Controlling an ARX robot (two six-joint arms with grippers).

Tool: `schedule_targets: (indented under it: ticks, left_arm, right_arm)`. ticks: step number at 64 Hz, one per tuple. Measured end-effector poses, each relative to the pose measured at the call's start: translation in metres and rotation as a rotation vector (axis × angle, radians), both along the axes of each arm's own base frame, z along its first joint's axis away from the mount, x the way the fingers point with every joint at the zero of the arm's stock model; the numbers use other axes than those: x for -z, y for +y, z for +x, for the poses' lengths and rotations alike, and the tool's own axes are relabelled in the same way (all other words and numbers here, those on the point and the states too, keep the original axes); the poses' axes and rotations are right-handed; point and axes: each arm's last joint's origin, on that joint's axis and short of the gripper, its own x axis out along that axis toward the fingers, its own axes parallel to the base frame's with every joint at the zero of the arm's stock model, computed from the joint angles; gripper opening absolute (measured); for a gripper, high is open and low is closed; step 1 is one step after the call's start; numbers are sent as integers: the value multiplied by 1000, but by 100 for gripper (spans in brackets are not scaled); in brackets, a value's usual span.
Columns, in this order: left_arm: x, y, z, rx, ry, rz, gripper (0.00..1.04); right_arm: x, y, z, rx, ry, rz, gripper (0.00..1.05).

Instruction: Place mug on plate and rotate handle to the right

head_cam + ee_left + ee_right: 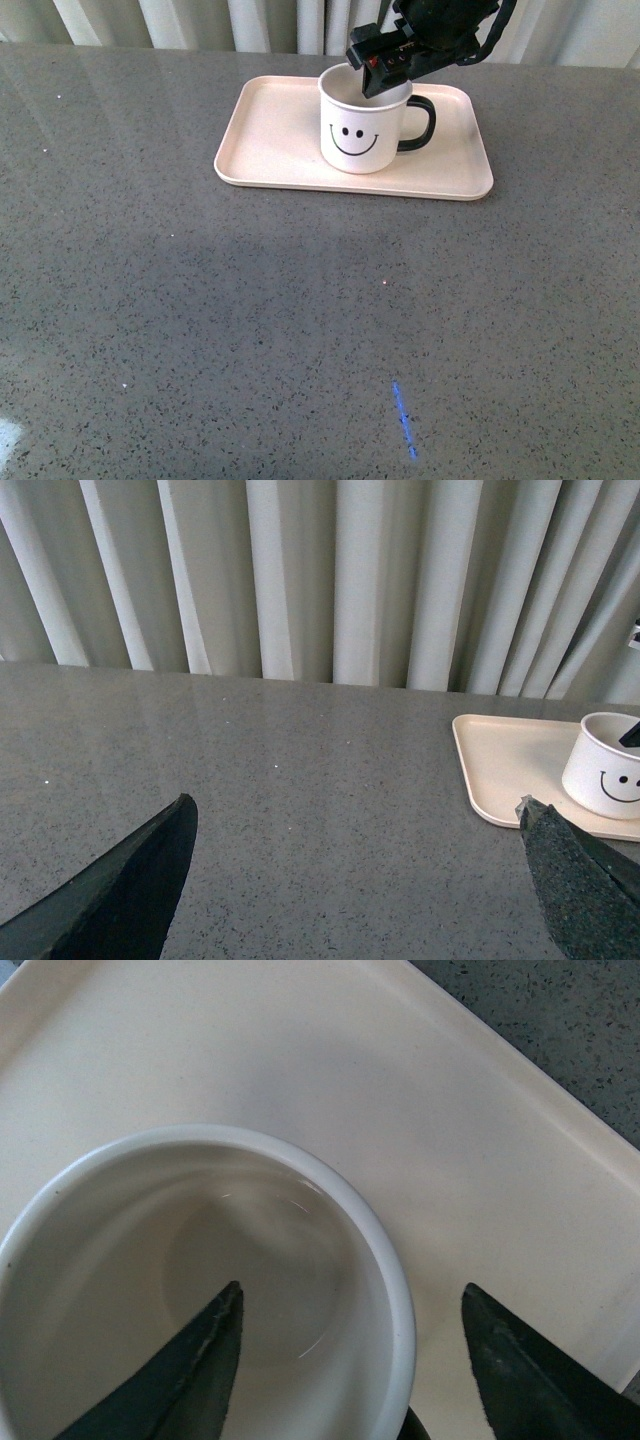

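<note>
The white mug [358, 130] with a black smiley face stands upright on the cream plate [270, 135] at the back of the table. Its black handle [420, 124] points right in the front view. My right gripper [378, 68] hovers open over the mug's rear rim. In the right wrist view one finger [205, 1355] is inside the mug [300, 1220], the other finger [520, 1360] is outside over the plate [480, 1160], and the rim passes between them untouched. My left gripper [355, 815] is open over bare table, left of the plate [505, 770] and mug [605, 770].
Grey speckled tabletop [250, 320] stretches in front of the plate. A short blue mark [404, 420] lies near the front edge. Pale curtains [330, 580] hang behind the table's far edge.
</note>
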Motion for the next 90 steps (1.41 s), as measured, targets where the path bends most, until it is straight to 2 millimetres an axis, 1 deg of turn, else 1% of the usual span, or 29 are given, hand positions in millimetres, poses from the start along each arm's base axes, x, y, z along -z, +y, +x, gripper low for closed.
schedule_targets:
  ticks: [4, 6, 13, 17, 25, 28, 33, 40, 47, 51, 53, 55, 58, 63, 69, 70, 71, 72, 73, 74, 75, 78, 80, 81, 82, 83, 85, 89, 90]
  left_arm:
    - [0, 0, 0, 0, 0, 0, 96]
    - [0, 0, 0, 0, 0, 0, 96]
    - [0, 0, 0, 0, 0, 0, 96]
    - [0, 0, 0, 0, 0, 0, 96]
    - [0, 0, 0, 0, 0, 0, 96]
    - [0, 0, 0, 0, 0, 0, 96]
    - [0, 0, 0, 0, 0, 0, 96]
    - [0, 0, 0, 0, 0, 0, 96]
    - [0, 0, 0, 0, 0, 0, 96]
    - [0, 0, 0, 0, 0, 0, 96]
    - [0, 0, 0, 0, 0, 0, 96]
    - [0, 0, 0, 0, 0, 0, 96]
    - [0, 0, 0, 0, 0, 0, 96]
    - [0, 0, 0, 0, 0, 0, 96]
    - [0, 0, 0, 0, 0, 0, 96]
    - [0, 0, 0, 0, 0, 0, 96]
    - [0, 0, 0, 0, 0, 0, 96]
    - [0, 0, 0, 0, 0, 0, 96]
    - [0, 0, 0, 0, 0, 0, 96]
    - [0, 0, 0, 0, 0, 0, 96]
    - [0, 0, 0, 1, 0, 0, 96]
    - [0, 0, 0, 0, 0, 0, 96]
    - [0, 0, 0, 0, 0, 0, 96]
    - [0, 0, 0, 0, 0, 0, 96]
    - [0, 0, 0, 0, 0, 0, 96]
    - [0, 0, 0, 0, 0, 0, 96]
    - [0, 0, 0, 0, 0, 0, 96]
    - [0, 0, 0, 0, 0, 0, 96]
    - [0, 0, 0, 0, 0, 0, 96]
  right_arm:
    - [-1, 0, 1, -1, -7, 3, 82]
    - [-1, 0, 1, -2, -8, 3, 85]
    - [-1, 0, 1, -11, -9, 20, 84]
    - [-6, -2, 1, -15, -17, 37, 84]
    - [-32, -10, -5, -20, -69, 81, 84]
    - [-38, -12, -7, -20, -81, 90, 83]
    - [-48, -17, -12, -14, -102, 99, 84]
    - [-57, -22, -21, -20, -117, 126, 84]
    - [-64, -26, -36, -48, -129, 178, 87]
    - [-71, -29, -48, -76, -146, 220, 95]
    - [-76, -31, -56, -87, -160, 242, 97]
    - [-80, -33, -61, -97, -172, 258, 96]
    - [-91, -36, -76, -127, -208, 296, 95]
    - [-104, -40, -94, -156, -250, 327, 96]
    - [-118, -42, -103, -162, -288, 330, 96]
    - [-118, -42, -103, -147, -296, 328, 95]
    - [-119, -41, -104, -97, -348, 308, 93]
    - [-118, -41, -105, -86, -382, 301, 91]
    - [-116, -41, -106, 8, -462, 262, 88]
    - [-115, -42, -107, 42, -501, 247, 86]
    - [-111, -43, -109, 118, -566, 240, 83]
    - [-100, -47, -118, 235, -677, 234, 75]
    - [-88, -51, -130, 318, -754, 237, 69]
    - [-85, -52, -133, 331, -768, 241, 67]
    - [-79, -54, -142, 349, -799, 249, 63]
    - [-78, -55, -144, 354, -804, 254, 62]
    - [-73, -58, -155, 362, -832, 272, 56]
    - [-69, -63, -176, 373, -878, 294, 46]
    - [-68, -64, -184, 375, -889, 301, 41]
